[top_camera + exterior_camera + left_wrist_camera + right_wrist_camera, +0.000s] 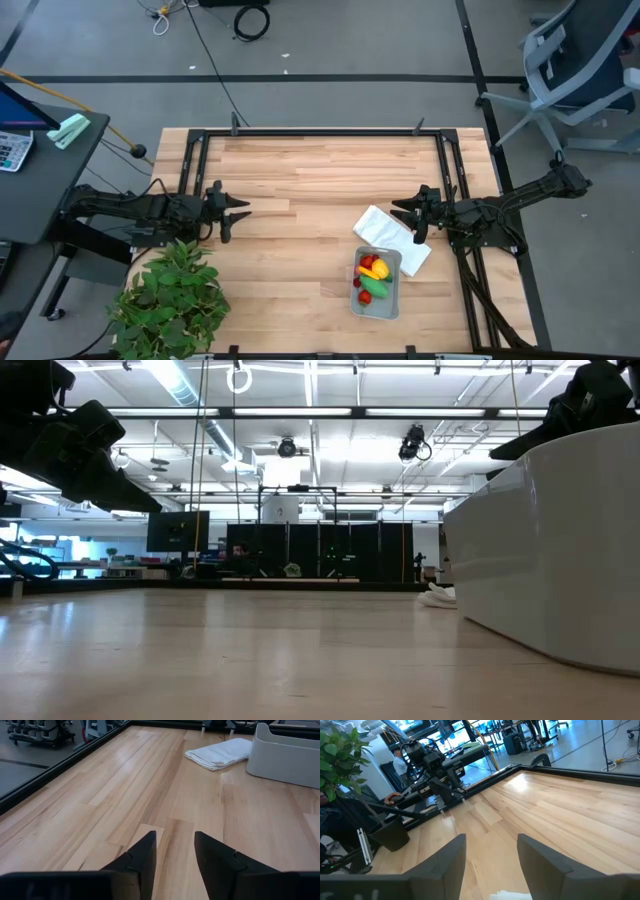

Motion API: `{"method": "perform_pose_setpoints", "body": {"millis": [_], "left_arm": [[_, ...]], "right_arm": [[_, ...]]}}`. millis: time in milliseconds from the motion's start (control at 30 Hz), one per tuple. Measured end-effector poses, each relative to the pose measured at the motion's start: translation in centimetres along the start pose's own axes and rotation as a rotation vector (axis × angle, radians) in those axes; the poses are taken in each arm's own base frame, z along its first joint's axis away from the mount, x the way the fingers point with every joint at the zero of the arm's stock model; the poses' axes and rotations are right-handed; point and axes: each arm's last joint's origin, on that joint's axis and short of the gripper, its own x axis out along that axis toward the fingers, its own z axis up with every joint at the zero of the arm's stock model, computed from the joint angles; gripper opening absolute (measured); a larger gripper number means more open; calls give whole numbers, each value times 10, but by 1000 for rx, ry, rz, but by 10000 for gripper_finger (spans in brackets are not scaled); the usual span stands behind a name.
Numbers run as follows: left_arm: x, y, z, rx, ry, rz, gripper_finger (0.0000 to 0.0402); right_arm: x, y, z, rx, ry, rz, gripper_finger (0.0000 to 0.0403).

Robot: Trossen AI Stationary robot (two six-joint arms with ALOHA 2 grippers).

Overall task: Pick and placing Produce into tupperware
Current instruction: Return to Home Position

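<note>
Two arms, left tool (238,215), right tool (405,218) — one tupperware (380,309), one cloth (385,230), one plant (170,295) — produce (374,278) count unclear.

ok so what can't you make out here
produce in the tupperware: high view, too small to count or name; only red, yellow, green show
same produce: low and left wrist views, tupperware's wall hides it
white cloth: right wrist view, bottom edge cuts off all but a sliver
left tool, right tool, both open: low view shows only dark shapes at its top

no text, brand, number or sign legible in any view, keypad device (10,152) at the high view's left edge with keys too small to read, dark monitor (178,530) far behind the desk in the low view, nothing readable on it
</note>
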Motion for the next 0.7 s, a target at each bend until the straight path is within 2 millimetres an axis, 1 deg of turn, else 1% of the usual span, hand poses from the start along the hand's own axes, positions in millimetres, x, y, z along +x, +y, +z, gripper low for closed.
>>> {"method": "perform_pose_setpoints", "body": {"millis": [200, 500, 700], "left_arm": [[0, 0, 0, 0, 0, 0, 148], [0, 0, 0, 0, 1, 0, 138], [0, 0, 0, 0, 1, 0, 144]], "right_arm": [[0, 0, 0, 0, 0, 0, 185], [0, 0, 0, 0, 0, 0, 185], [0, 0, 0, 0, 0, 0, 185]]}}
